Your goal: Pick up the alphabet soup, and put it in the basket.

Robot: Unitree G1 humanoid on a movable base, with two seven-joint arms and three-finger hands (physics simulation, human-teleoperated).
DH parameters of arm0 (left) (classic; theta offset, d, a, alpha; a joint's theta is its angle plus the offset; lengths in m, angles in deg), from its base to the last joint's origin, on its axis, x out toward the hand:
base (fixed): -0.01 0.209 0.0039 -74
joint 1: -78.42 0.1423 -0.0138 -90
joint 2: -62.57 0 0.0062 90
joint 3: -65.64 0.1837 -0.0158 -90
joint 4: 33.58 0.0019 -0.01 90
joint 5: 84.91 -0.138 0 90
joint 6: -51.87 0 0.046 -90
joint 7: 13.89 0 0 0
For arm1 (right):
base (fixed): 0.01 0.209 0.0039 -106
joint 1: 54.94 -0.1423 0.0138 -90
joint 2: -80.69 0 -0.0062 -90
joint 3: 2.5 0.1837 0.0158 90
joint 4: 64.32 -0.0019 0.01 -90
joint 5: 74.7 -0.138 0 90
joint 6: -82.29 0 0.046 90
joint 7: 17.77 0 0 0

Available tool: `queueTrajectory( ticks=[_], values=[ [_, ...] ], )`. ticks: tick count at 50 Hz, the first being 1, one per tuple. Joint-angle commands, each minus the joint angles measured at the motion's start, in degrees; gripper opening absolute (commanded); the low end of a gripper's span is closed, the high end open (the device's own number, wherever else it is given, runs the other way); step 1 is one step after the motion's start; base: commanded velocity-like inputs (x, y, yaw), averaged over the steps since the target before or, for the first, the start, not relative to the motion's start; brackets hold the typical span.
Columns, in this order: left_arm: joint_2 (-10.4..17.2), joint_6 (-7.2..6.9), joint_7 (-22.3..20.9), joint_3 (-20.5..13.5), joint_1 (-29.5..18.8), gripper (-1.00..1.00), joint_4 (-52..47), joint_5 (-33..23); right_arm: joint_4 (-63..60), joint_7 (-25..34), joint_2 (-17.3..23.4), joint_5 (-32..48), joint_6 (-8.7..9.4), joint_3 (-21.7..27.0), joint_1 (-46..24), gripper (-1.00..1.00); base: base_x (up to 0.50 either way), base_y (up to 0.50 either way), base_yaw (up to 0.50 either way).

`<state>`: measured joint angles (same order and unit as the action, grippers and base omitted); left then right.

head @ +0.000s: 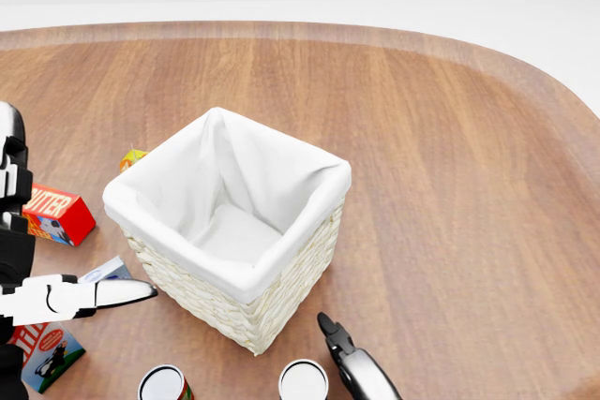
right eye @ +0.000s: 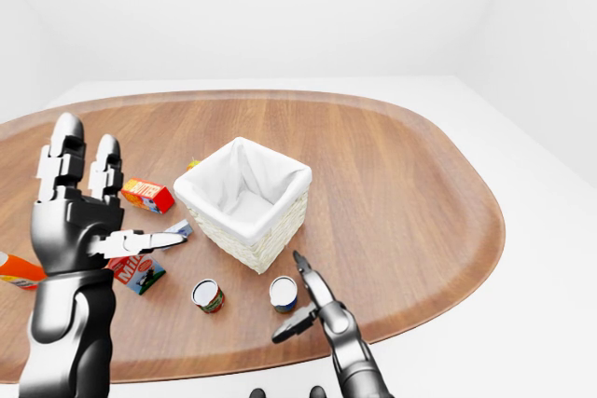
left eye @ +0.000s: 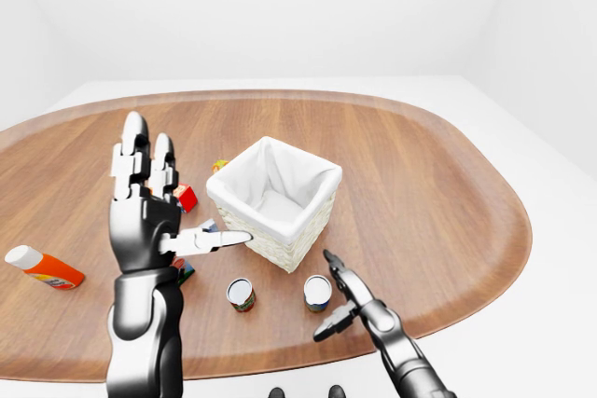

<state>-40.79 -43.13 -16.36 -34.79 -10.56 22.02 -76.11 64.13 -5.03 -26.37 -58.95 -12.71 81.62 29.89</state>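
Two cans stand below the white-lined wicker basket (head: pixel 317 173). The blue-labelled can (left eye: pixel 317 293), which looks like the alphabet soup, is the right one and shows at the bottom edge of the head view (head: pixel 303 381). My right hand (right eye: pixel 300 297) is open just right of this can, one finger pointing up past it and the thumb reaching below it, without closing on it. The left hand (left eye: pixel 154 221) is raised and open left of the basket, holding nothing.
A red-and-green can (left eye: pixel 241 295) stands left of the blue one. A red butter box (head: pixel 58 213), a small carton (head: pixel 47 351) and a yellow item (head: pixel 133 156) lie left of the basket. An orange bottle (left eye: pixel 42 267) lies far left. The table's rim (left eye: pixel 448 314) curves close below the cans.
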Motion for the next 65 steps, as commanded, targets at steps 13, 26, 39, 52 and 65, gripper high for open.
queueTrajectory(
  ticks=[13,26,39,52,65],
  values=[
    [-0.1,0.0,-0.1,0.3,0.0,1.0,1.1,-0.5,3.5,0.0,-0.1,4.2,0.0,-0.9,-2.1,1.0,0.0,0.0,0.0],
    [0.0,0.0,-0.1,0.4,0.0,1.0,1.2,-0.5,4.4,1.3,-0.5,6.5,0.0,-1.2,-3.2,1.0,0.0,0.0,0.0],
    [-0.1,0.0,-0.1,0.4,0.0,1.0,1.3,-0.5,4.5,1.7,-0.5,6.2,0.0,-1.0,-3.1,-1.0,0.0,0.0,0.0],
    [-0.1,0.0,0.0,0.5,0.2,1.0,0.8,-0.6,4.3,1.8,-0.4,5.9,0.0,-0.9,-2.9,-1.0,0.0,0.0,0.0],
    [0.1,0.0,0.0,0.0,-0.1,1.0,1.2,-0.3,-8.3,0.7,0.0,8.4,0.0,-2.1,2.1,-1.0,0.0,0.0,0.0]
  ],
)
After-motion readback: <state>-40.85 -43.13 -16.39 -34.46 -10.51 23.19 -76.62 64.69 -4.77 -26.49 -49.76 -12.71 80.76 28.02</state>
